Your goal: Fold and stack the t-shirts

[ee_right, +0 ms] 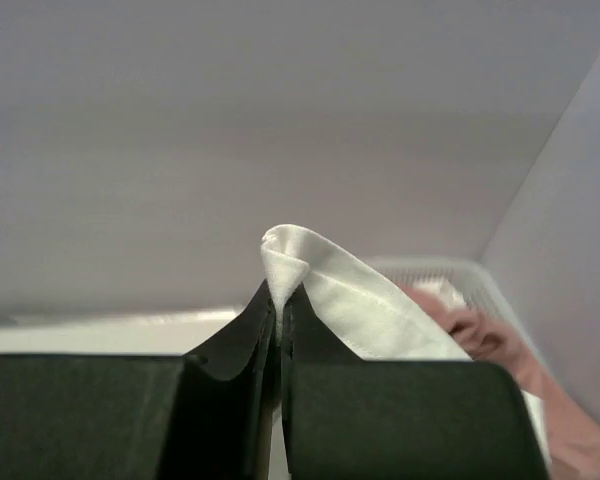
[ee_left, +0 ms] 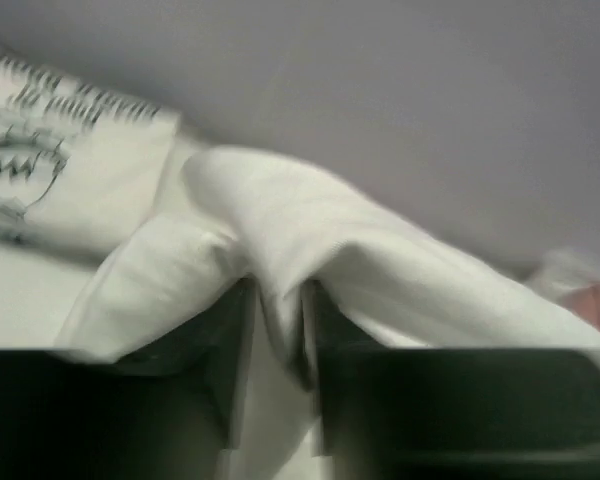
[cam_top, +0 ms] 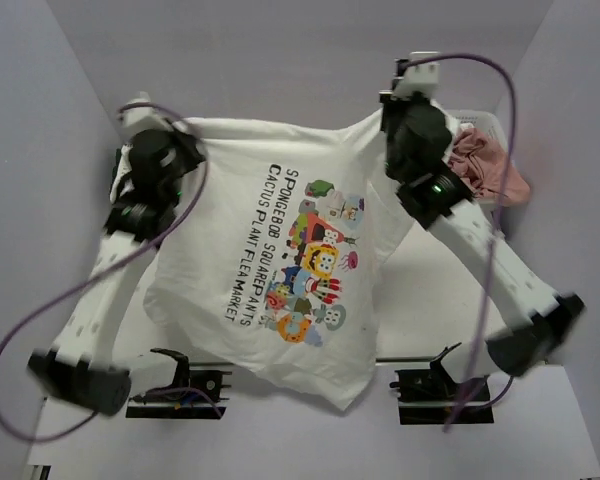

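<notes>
A white t-shirt (cam_top: 270,210) with a colourful cartoon print and dark lettering hangs spread out between my two grippers, above the table. My left gripper (cam_top: 187,140) holds its far left corner; in the left wrist view the jaws (ee_left: 277,300) stand a little apart with a fold of the white cloth (ee_left: 310,220) filling the gap. My right gripper (cam_top: 390,118) is shut on the far right corner, and a small tip of cloth (ee_right: 290,250) pokes up between the pressed fingers. A second white t-shirt (ee_left: 70,170) with a black line-drawing lies folded on the table beyond the left gripper.
A white basket (cam_top: 485,122) holding a pink cloth (cam_top: 485,165) stands at the back right, close behind my right arm; the right wrist view also shows the basket (ee_right: 430,268). Grey walls close in the table on the left, back and right.
</notes>
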Motion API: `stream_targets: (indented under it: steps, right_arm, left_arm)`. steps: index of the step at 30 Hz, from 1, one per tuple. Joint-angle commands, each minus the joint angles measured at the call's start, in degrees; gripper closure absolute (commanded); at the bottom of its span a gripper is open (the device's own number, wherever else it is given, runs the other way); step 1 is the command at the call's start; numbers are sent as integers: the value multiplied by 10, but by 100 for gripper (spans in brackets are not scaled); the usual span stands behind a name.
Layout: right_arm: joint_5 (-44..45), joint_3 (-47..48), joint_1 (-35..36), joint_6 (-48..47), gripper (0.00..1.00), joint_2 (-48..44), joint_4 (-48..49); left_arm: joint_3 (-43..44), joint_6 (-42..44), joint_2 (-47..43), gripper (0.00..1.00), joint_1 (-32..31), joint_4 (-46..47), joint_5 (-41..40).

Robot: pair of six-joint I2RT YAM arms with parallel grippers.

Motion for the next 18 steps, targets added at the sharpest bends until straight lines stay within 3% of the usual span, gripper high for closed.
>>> stream_targets:
  steps: [1, 3, 4, 5, 6, 7, 9, 11, 14, 18]
  right_arm:
    - [12, 1, -76, 76, 100, 97, -30]
    - [-81, 8, -123, 116, 100, 186, -82]
    - [-99, 34, -130, 133, 100, 235, -95]
    - [-116, 50, -134, 155, 92, 259, -113]
    - [-142, 68, -148, 156, 64, 304, -175]
    - [-149, 136, -153, 158, 10, 327, -199]
    - [-153, 191, -153, 169, 10, 389, -273]
    - [-154, 193, -152, 176, 10, 392, -281]
    - [-201, 85, -150, 180, 10, 337, -240]
    - [-297, -48, -148, 223, 10, 217, -195]
  left_arm:
    - [-35, -21, 134, 56, 10, -46, -88]
    - [-17, -15, 237, 11, 10, -52, -88]
    - [2, -15, 271, 0, 17, -70, -88]
    - [45, -15, 301, 0, 17, -89, -88]
    - [64, -15, 325, 0, 17, -123, -94]
    - [78, -15, 342, 0, 17, -132, -94]
    - [86, -15, 354, 0, 17, -133, -82]
    - [40, 3, 317, 0, 17, -94, -46]
    - [-54, 10, 264, 0, 10, -25, 6]
    - [-154, 4, 189, 0, 10, -3, 48]
